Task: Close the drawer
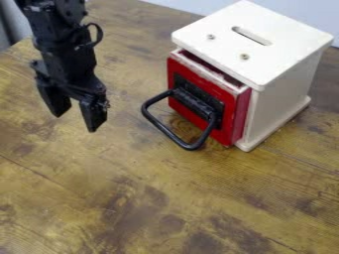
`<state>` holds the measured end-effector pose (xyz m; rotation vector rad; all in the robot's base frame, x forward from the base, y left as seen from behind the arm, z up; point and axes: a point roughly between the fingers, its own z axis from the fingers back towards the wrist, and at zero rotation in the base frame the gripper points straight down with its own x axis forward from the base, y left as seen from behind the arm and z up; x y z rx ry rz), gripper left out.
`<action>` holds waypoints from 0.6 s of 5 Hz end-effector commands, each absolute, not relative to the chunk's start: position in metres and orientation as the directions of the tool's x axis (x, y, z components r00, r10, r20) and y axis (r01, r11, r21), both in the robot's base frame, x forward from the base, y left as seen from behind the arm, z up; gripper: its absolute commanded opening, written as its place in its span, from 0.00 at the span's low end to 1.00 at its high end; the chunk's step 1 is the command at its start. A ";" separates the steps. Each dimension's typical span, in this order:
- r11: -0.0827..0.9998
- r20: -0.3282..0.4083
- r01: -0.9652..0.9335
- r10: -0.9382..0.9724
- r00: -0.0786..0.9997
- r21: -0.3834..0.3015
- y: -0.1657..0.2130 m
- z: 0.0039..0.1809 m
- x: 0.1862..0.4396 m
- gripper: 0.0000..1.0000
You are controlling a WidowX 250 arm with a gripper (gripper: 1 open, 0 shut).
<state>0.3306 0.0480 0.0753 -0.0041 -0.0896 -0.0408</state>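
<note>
The drawer (pixel 201 102) has a red front with a black panel and sits in a cream wooden cube (pixel 260 58). It stands slightly pulled out of the cube. Its large black loop handle (pixel 169 121) hangs forward and down toward the table. My gripper (pixel 74 109) is to the left of the handle, apart from it, pointing down just above the table. Its two black fingers (pixel 93 112) stand apart with nothing between them.
The cream cube has a slotted top (pixel 251 36) and stands at the back right of the brown wooden table (pixel 159 198). A pale surface shows beyond the table's far edge at the upper right.
</note>
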 end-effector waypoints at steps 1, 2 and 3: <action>1.000 0.162 0.019 -0.022 0.987 0.017 0.053 0.092 0.343 1.00; 1.000 0.161 0.007 -0.009 0.987 0.018 0.054 0.089 0.345 1.00; 1.000 0.160 -0.003 0.001 0.987 0.016 0.055 0.087 0.347 1.00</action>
